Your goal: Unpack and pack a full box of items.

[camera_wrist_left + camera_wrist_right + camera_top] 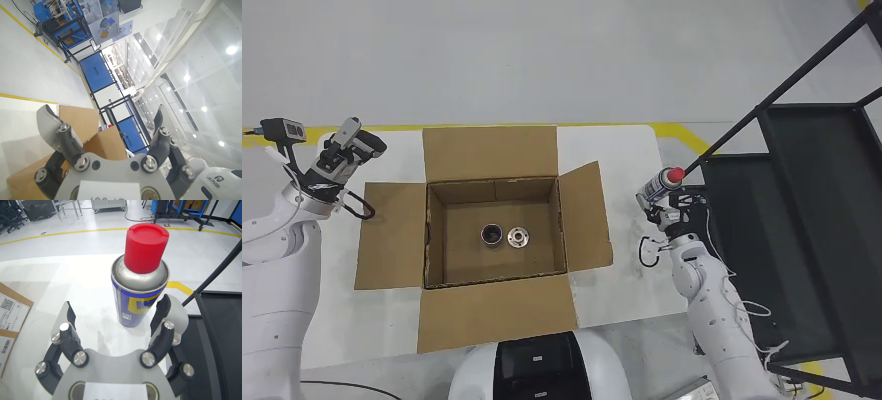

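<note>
The spray can [140, 291] stood upright on the white table [56, 279], red cap up and long axis vertical. The right tool [116, 303] sat low just behind it, spread wide and gripping nothing. In the right wrist view the can's lower body lay just past the fingertips, much nearer one pad [159, 313] than the other, with a clear gap on the far side. Whether that nearer pad touched the can could not be told.

From the top view, the can was at about 3 o'clock from the open box [490, 152], apart from the nearest flap and close to the table's edge. It lay at roughly 11 o'clock from the right wrist. The right arm was plainly the nearer one — the left tool [103, 108] hung at about 10 o'clock of the box, tilted up toward the ceiling, wide open and empty.

Two small round items [504, 236] lay side by side on the box floor, with bare cardboard around them. That looked like room enough for the can.

A grasp would likely need the tool centred on the cylinder first, or an off-centre squeeze could tip it. Room was tight at 3 o'clock — a black rack [802, 200] stood just beside the table there, its slanted bar [782, 85] passing close above the can.
</note>
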Tool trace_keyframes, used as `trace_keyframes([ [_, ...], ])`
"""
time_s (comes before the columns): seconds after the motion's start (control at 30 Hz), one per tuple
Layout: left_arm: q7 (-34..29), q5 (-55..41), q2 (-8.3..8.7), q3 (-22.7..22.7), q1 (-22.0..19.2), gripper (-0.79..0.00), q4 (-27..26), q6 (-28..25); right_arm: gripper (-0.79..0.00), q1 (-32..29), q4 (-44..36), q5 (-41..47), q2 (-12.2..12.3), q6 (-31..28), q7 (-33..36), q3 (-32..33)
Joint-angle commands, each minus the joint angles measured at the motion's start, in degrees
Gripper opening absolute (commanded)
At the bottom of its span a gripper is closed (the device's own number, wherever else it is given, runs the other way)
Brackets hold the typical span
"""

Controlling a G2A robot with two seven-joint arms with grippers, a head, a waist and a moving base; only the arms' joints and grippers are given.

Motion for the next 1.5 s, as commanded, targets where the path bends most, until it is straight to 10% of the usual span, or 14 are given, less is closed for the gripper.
trace_keyframes([
  [0.0,0.0,0.0,0.0,0.0,0.0,0.0,0.0,0.0,0.0,1.2,1.36,-0.82,0.02,1.2,-0.32,-0.3],
  [0.37,0.0,0.0,0.0,0.0,0.0,0.0,0.0,0.0,0.0,5.45,6.19,0.31,0.11,2.24,-1.58,-1.03],
  [0.4,0.0,0.0,0.0,0.0,0.0,0.0,0.0,0.0,-0.102,5.77,6.6,0.41,0.1,2.29,-1.6,-1.19],
  [0.43,0.0,0.0,0.0,0.0,0.0,0.0,0.0,0.0,-0.422,6.06,7.08,0.51,0.08,2.43,-1.63,-1.35],
  [0.47,0.0,0.0,0.0,0.0,0.0,0.0,0.0,0.0,-0.523,6.37,7.63,0.69,0.05,2.87,-1.53,-1.48],
  [0.5,0.0,0.0,0.0,0.0,0.0,0.0,0.0,0.0,-0.785,6.7,8.13,0.74,0.02,3.24,-1.34,-1.67],
  [0.9,0.0,0.0,0.0,0.0,0.0,0.0,0.0,0.0,-0.785,4.09,3.53,3.93,0.2,1.08,-5.12,-1.44],
  [1.47,0.0,0.0,0.0,0.0,0.0,0.0,0.0,0.0,-0.785,-11.28,-46.61,23.42,1.3,-11.69,19.35,-1.93],
])
